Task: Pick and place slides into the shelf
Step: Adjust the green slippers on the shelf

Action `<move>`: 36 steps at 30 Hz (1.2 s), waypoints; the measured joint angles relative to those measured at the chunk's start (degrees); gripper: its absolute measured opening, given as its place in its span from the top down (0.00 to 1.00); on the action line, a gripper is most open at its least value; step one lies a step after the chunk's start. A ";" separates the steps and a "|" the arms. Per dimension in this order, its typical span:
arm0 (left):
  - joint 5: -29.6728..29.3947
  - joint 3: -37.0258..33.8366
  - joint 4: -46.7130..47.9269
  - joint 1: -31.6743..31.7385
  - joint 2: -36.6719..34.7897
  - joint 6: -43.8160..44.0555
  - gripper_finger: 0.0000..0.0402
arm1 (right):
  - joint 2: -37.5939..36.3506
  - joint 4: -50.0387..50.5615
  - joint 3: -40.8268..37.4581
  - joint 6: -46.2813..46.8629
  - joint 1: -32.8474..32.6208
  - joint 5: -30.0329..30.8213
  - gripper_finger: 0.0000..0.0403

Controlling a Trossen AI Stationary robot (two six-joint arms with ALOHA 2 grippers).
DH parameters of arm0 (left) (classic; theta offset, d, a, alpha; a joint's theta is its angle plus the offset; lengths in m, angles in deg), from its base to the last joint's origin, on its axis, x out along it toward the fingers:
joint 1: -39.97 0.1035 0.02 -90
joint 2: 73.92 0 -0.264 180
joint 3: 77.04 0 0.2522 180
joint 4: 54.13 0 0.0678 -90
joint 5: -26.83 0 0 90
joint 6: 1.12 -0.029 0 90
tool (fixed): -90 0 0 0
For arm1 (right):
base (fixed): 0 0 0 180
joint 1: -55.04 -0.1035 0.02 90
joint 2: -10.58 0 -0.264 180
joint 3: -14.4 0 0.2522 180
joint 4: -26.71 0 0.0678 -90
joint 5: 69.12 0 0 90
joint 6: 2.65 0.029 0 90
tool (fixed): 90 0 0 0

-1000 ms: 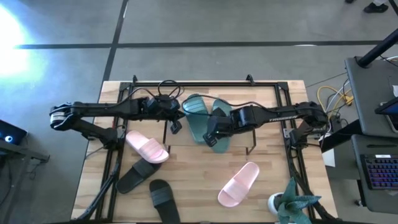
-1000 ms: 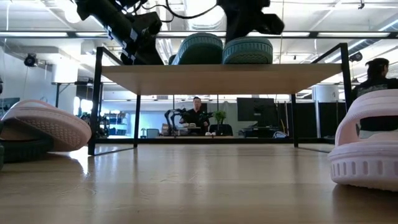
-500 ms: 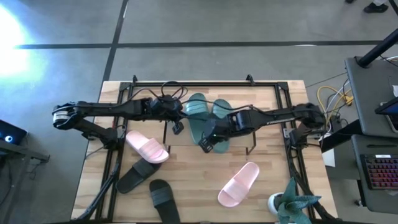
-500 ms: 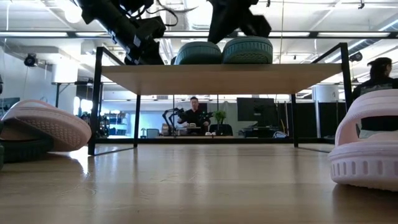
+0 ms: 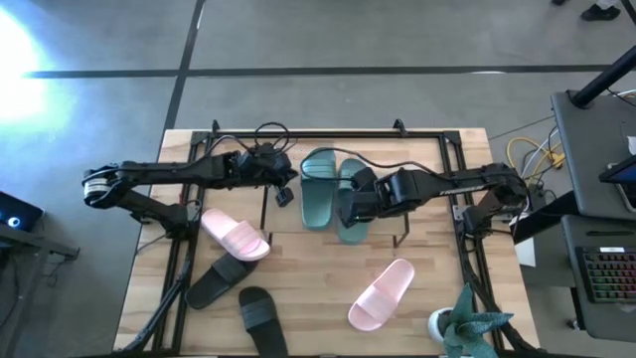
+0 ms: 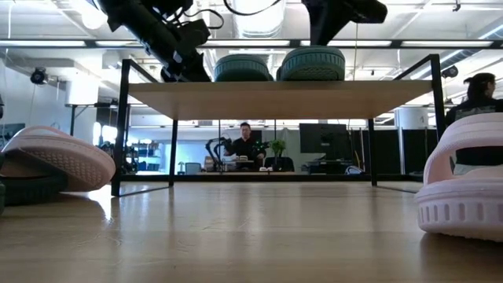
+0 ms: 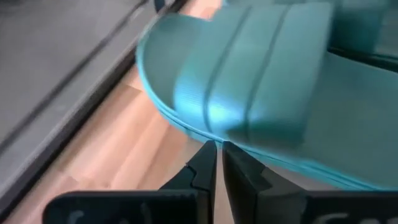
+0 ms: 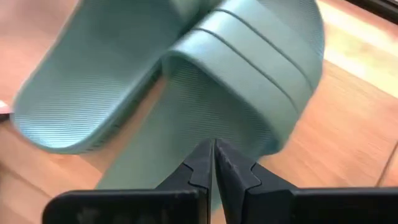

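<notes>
Teal slides sit side by side on the shelf's point(image 6: 275, 89) wood board, the left teal slide point(image 5: 318, 187) square to the rack and the right teal slide point(image 5: 354, 204) about as straight, only set a little closer to the front edge. Left gripper point(image 5: 285, 177) hangs just beside the left one's outer edge, fingers pressed together and holding nothing. Right gripper point(image 5: 350, 206) is above the right slide, also pinched shut and empty; its wrist view looks straight down at the ribbed strap. My guess is the pair is being nudged even, so a gentle push with closed tips against the sole's rim, not the soft strap, should line it up without shoving it off the board.

On the desk point(image 5: 308, 288) four remain: a pink slide point(image 5: 236, 237) by the left frame, another pink slide point(image 5: 382, 292) toward the front right, and two black slides point(image 5: 240, 292) front left. A small potted plant point(image 5: 465, 325) stands at the right front corner.
</notes>
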 joint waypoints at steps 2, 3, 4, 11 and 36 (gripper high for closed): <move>-1.13 0.00 -0.17 0.45 -0.15 -1.55 0.97 | 0.00 -0.62 0.02 0.06 -0.15 -0.66 0.97; -1.54 0.00 -0.25 0.83 -0.15 -2.26 0.97 | 0.00 -1.31 0.02 0.01 -0.17 -1.40 0.97; -1.58 0.00 -0.40 1.24 -0.15 -2.96 0.97 | 0.00 -2.08 0.02 -0.09 -0.21 -2.46 0.97; 1.85 0.41 -5.47 5.72 0.02 -3.40 0.97 | 0.66 -3.57 -0.11 0.18 -0.22 -6.83 0.97; 21.09 8.61 -5.23 9.84 10.36 -9.16 0.97 | 3.69 0.12 -1.18 3.94 5.33 2.59 0.97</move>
